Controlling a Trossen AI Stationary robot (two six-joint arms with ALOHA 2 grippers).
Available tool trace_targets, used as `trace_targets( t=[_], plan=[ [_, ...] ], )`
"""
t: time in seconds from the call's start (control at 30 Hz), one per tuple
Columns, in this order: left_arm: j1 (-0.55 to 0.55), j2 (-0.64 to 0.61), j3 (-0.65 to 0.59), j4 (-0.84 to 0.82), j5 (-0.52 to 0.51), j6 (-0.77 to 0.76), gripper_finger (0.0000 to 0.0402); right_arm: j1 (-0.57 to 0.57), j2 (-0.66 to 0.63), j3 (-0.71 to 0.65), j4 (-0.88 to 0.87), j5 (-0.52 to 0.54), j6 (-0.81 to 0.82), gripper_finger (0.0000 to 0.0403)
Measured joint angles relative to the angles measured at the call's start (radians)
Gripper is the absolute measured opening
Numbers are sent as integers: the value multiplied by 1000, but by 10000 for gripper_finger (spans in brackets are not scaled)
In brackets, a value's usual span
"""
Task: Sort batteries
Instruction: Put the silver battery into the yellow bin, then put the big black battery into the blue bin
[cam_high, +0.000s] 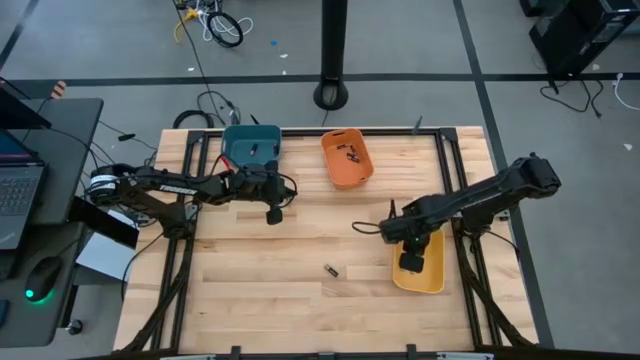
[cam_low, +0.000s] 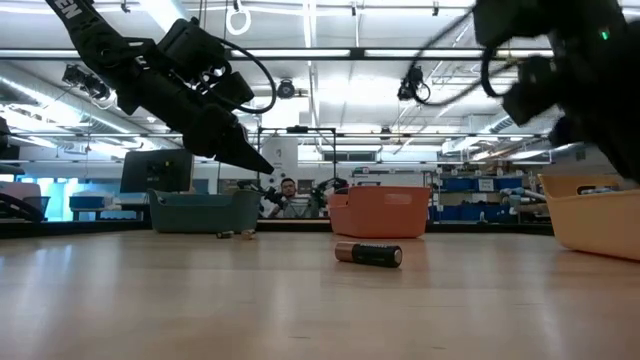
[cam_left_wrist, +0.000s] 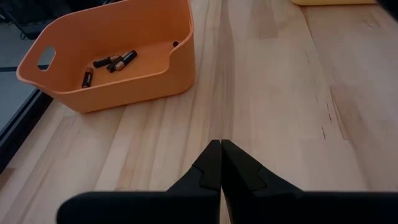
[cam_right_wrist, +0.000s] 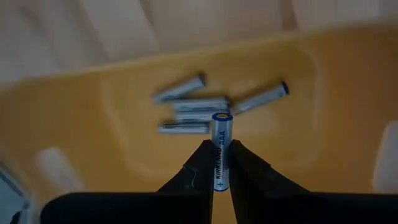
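My right gripper (cam_right_wrist: 221, 146) hangs over the yellow bin (cam_high: 432, 280) at the table's right, shut on a silvery AAA battery (cam_right_wrist: 222, 127). Several silvery batteries (cam_right_wrist: 193, 107) lie on that bin's floor. One dark battery (cam_high: 332, 270) lies on its side on the bare wood near the table's middle, also seen in the low view (cam_low: 368, 253). The orange bin (cam_left_wrist: 155, 74) at the far middle holds several dark batteries (cam_left_wrist: 112, 62). My left gripper (cam_left_wrist: 221, 163) hovers shut and empty above the wood, near the teal bin (cam_high: 250, 148). My right gripper pinches the AAA battery's barrel (cam_right_wrist: 221, 163) between its two fingers. The battery lies along the fingers, and its capped end (cam_right_wrist: 222, 118) sticks out past the fingertips. The fingers point steeply down from above, and the battery is clear of the yellow bin's floor.
The teal bin stands at the far left and the orange bin (cam_high: 347, 158) at the far middle, both at the table's far edge. Bare wood lies between the bins and the near edge. A person sits far behind the table (cam_low: 288, 192).
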Motion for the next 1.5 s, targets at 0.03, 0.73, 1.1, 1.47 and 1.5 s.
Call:
trace_targets(
  t=[0.03,0.73,1.1,1.47,1.5],
  plan=[
    [0,0,0,0,0,0,12,0,0,-27,15,2,14,40],
    [0,0,0,-2,0,-5,12,-29,1,-226,213,73,157,72],
    [0,-13,0,-16,-1,-34,12,-29,1,-22,-33,118,120,161],
    [-29,-68,1,-161,-8,-89,12,-49,1,244,-80,297,0,198],
    [-35,-70,1,-171,-9,-95,12,-56,1,250,-48,298,-7,199]
  ],
)
